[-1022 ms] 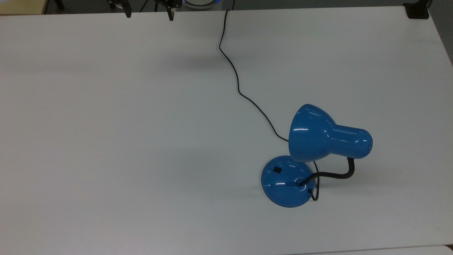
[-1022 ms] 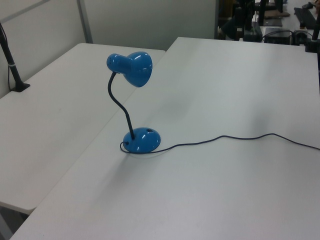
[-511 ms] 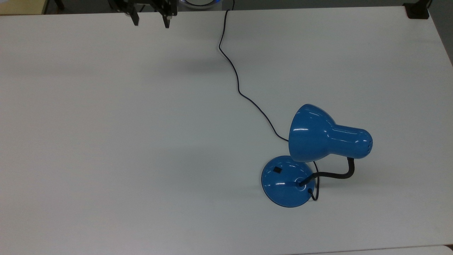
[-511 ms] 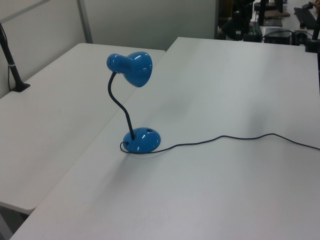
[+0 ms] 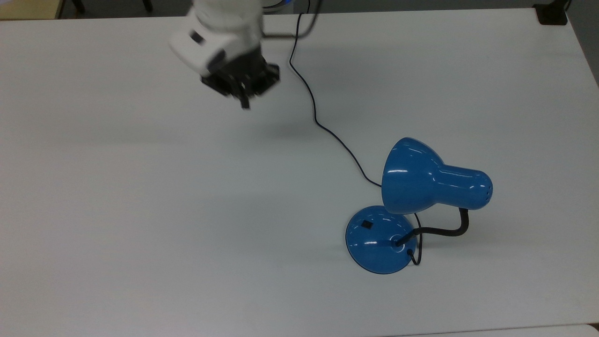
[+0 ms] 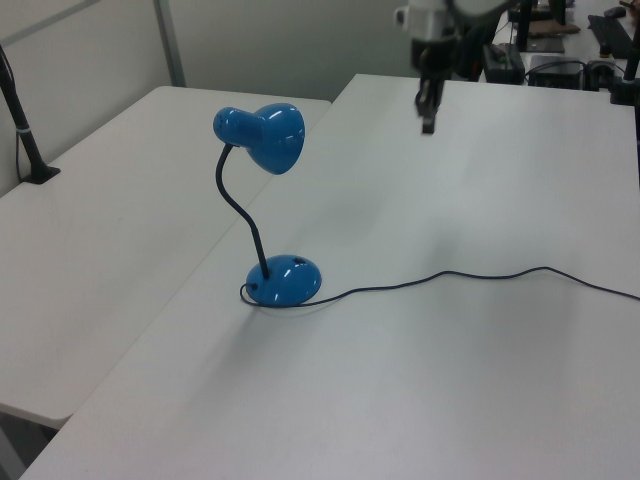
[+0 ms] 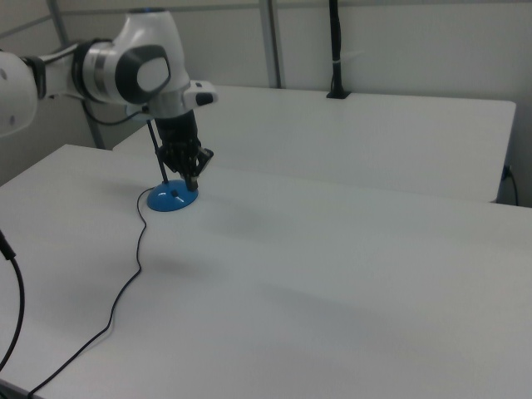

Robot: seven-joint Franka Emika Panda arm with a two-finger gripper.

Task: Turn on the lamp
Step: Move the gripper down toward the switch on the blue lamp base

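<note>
Lamp (image 5: 433, 182) blue; cord (image 5: 323, 126) black; table (image 5: 140, 210) white.

The gripper (image 5: 244, 100) has swung out over the table (image 5: 140, 210), nearer the lamp (image 5: 421, 187).

A wide white table (image 5: 140, 210) (image 6: 480, 380) (image 7: 349, 283) carries everything. On it stands a blue lamp (image 5: 412, 196) (image 6: 265, 200), its round base (image 5: 379, 239) (image 6: 285, 281) (image 7: 173, 198) resting flat on the tabletop near the top view's lower right. A thin black cord (image 5: 318, 124) (image 6: 480, 278) (image 7: 125, 283) leaves the base beside the neck, loops just past the base, then lies in loose bends across the tabletop away from the lamp to the table's far edge in the top view. In the left view a second white table (image 6: 90, 260) butts against the first, close behind the lamp's base.
</note>
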